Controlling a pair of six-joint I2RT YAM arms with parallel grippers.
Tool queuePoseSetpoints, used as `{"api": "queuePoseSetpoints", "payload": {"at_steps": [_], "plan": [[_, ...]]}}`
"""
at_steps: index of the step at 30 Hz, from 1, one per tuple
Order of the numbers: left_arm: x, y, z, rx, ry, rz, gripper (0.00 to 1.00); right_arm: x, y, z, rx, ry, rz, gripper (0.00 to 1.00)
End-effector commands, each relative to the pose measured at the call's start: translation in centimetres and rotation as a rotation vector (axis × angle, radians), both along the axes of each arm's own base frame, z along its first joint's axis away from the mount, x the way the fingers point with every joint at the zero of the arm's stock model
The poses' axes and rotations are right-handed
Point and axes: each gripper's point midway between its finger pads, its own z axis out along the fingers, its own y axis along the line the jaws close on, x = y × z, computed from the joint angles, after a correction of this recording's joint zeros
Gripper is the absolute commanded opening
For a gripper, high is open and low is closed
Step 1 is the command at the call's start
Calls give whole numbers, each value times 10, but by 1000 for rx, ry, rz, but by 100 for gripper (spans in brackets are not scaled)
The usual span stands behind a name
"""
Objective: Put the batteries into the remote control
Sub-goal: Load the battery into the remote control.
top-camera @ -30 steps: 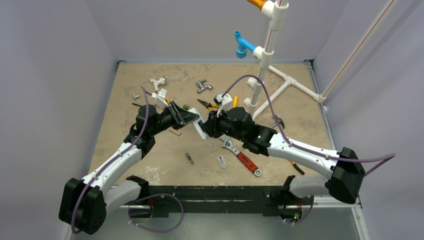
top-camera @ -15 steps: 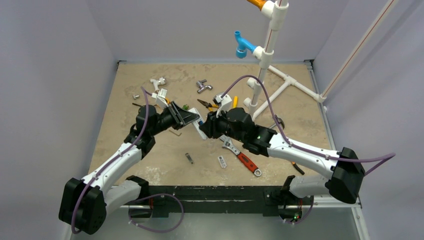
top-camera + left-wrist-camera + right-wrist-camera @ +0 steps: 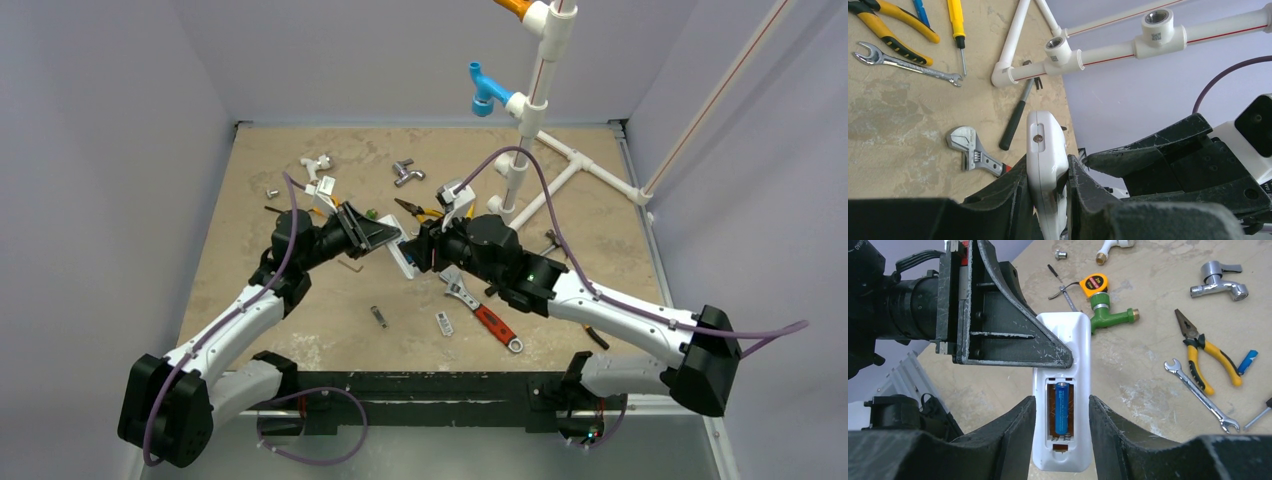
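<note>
The white remote control (image 3: 404, 259) is held off the table between the two arms, with my left gripper (image 3: 388, 240) shut on its upper half. In the left wrist view the remote control (image 3: 1044, 150) stands edge-on between the left gripper (image 3: 1047, 174) fingers. Through the right wrist camera its back faces me: the remote control (image 3: 1068, 330) has an open recess holding one blue battery (image 3: 1062, 407) lengthwise. My right gripper (image 3: 1063, 405) is open, its fingers flanking the remote's lower end, holding nothing. The left finger (image 3: 998, 315) covers the remote's top.
On the table lie a red-handled wrench (image 3: 490, 318), yellow pliers (image 3: 1203, 352), a spanner (image 3: 1200, 395), a green tap (image 3: 1105, 315), a tape measure (image 3: 1094, 284) and a chrome tap (image 3: 1220, 280). A white pipe frame (image 3: 560, 160) stands at the back right.
My right gripper's jaws have spread wider and that arm has risen slightly. The left gripper and the remote have stayed put.
</note>
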Motion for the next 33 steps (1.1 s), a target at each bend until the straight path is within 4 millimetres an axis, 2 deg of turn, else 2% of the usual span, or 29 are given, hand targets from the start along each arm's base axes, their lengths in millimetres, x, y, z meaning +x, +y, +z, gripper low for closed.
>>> {"api": "queuePoseSetpoints", "payload": {"at_steps": [1, 4, 8, 13, 25, 33], "plan": [[-5, -3, 11, -31, -44, -28, 0, 8, -9, 19, 8, -100, -31, 43], [-9, -5, 13, -29, -63, -58, 0, 9, -13, 24, -20, -149, -22, 44], [-17, -10, 15, -29, -97, -126, 0, -1, -14, 33, -39, -223, 52, 45], [-24, -16, 17, -33, -138, -198, 0, -7, -17, 34, -53, -237, 81, 44], [-26, -18, 15, -24, -157, -230, 0, -12, -9, 12, -7, -99, 71, 48], [-25, -18, 12, -20, -147, -221, 0, -12, -4, 6, 1, -61, 72, 42]]}}
